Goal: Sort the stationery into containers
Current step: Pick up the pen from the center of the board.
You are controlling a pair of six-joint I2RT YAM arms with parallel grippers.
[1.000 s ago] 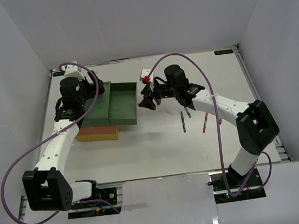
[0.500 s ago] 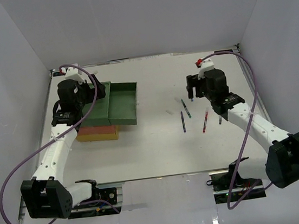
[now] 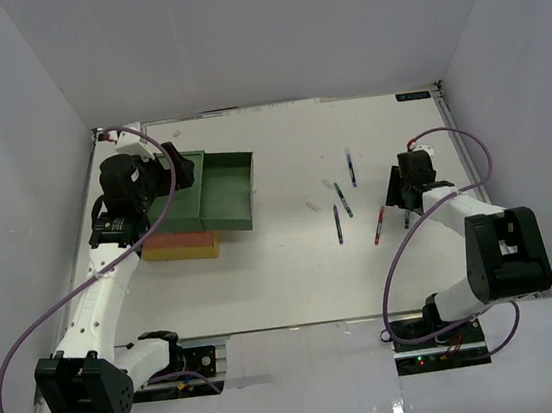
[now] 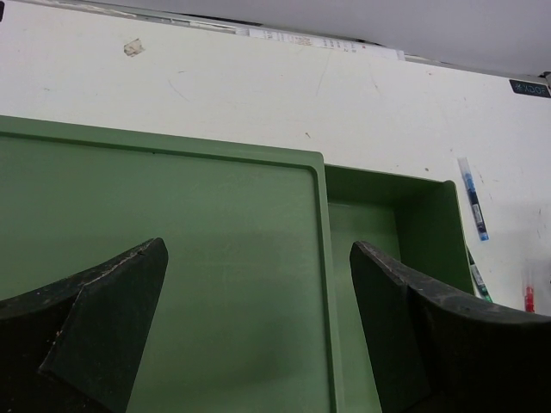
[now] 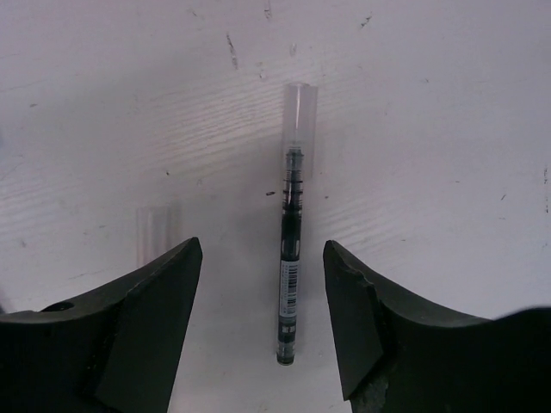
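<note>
The white table (image 3: 295, 275) is matt and lightly scuffed. The drawer stack (image 3: 182, 244) stands near its left edge, a boxy plastic thing with red-orange and yellow tiers under a green tier (image 3: 226, 194). That tier is slid out toward the table's middle, and its smooth, square-walled tray is bare where it shows. Above it hangs the left gripper (image 4: 256, 249), fingers spread wide with nothing between them. The right gripper (image 5: 263, 247) is by the right edge, pointing down at the table, its blunt black fingers parted and gripping nothing. A thin dark pen (image 5: 290, 267) lies flat on the table in the gap, a little closer to the right-hand finger. Its long axis runs straight out from the wrist, across the line on which the fingers close (a good lie for a pinch), and its clear cap points away. The right arm is plainly the nearer one. More slim pens lie apart toward the middle, among them a blue pen (image 3: 351, 169) and a red pen (image 3: 378, 226). The red pen's clear cap (image 5: 157, 228) sits blurred beside the left-hand finger.
</note>
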